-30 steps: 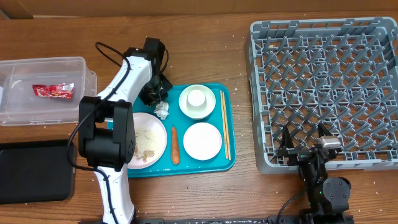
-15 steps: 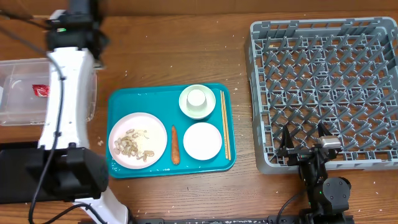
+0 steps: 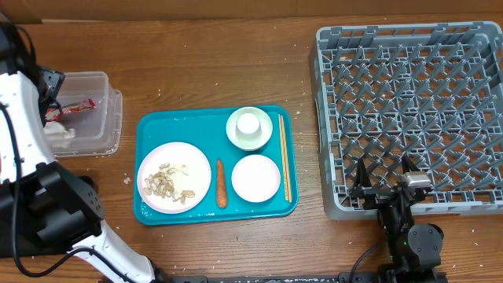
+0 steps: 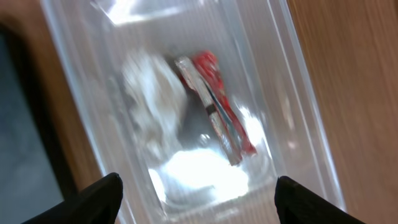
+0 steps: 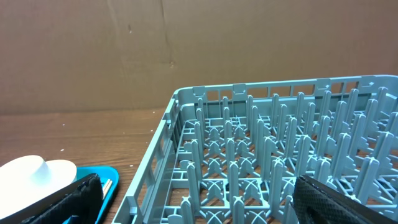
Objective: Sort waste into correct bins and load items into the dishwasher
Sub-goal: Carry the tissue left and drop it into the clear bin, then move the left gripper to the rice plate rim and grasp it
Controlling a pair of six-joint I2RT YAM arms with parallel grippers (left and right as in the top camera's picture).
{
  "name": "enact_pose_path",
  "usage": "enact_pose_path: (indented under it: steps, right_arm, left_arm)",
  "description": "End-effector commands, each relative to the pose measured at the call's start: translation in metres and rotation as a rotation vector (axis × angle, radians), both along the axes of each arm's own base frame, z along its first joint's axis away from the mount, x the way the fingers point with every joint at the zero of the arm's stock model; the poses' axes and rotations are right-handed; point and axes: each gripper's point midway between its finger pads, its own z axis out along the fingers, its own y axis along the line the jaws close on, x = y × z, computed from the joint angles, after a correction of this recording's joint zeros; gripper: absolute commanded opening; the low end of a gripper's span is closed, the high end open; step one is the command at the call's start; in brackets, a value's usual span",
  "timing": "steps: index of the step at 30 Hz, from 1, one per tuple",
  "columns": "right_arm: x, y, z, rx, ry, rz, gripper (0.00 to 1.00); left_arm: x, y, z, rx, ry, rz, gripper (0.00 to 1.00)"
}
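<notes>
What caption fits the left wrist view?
Open left claw above the clear tub holding a white tissue and red wrapper.

Left tool [image 4: 198, 196], right tool [image 5: 199, 198] agape.

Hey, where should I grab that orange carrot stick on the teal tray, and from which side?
Come straight down and pinch the carrot stick at its middle, fingers closing across its thin width. It lies flat on the teal tray, with only narrow gaps to the plate and the bowl on either side, so a sideways approach looks blocked.
</notes>
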Motion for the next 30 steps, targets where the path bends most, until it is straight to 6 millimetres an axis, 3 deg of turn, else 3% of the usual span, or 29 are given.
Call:
enact_pose_path:
  steps: [1, 3, 5, 8, 11, 16, 21, 26, 30]
  right_arm:
    - [0.000, -0.003, -0.003, -0.001, 0.000, -0.012, 1.00]
    - [0.000, -0.003, -0.003, -0.001, 0.000, -0.012, 1.00]
    - [0.000, -0.003, -0.003, -0.001, 0.000, -0.012, 1.00]
    - [0.000, -0.003, -0.003, -0.001, 0.000, -0.012, 1.00]
    - [0.000, -0.003, -0.003, -0.001, 0.000, -0.012, 1.00]
    - [0.000, -0.003, -0.003, -0.001, 0.000, -0.012, 1.00]
    - [0.000, -0.003, -0.003, -0.001, 0.000, -0.012, 1.00]
    - [0.000, -0.003, -0.003, -0.001, 0.000, -0.012, 1.00]
    - [0.000, -0.003, -0.003, -0.001, 0.000, -0.012, 1.00]
  left_arm:
    - [0.013, -0.043, 0.022, -0.187, -0.129, -0.217, 0.83]
    - [0.013, -0.077, 0.035, -0.303, -0.180, -0.343, 0.82]
    - [0.008, -0.115, 0.051, -0.413, -0.217, -0.439, 0.75]
    - [-0.002, -0.148, 0.064, -0.435, -0.203, -0.544, 0.74]
    - [-0.020, -0.179, 0.068, -0.407, -0.119, -0.675, 0.81]
    - [-0.062, -0.229, 0.044, -0.369, 0.184, -0.799, 0.79]
    - [-0.096, -0.257, 0.018, -0.329, 0.413, -0.810, 0.79]
    - [-0.110, -0.283, 0.002, -0.342, 0.489, -0.863, 0.79]
    - [-0.120, -0.304, -0.023, -0.348, 0.544, -0.877, 0.79]
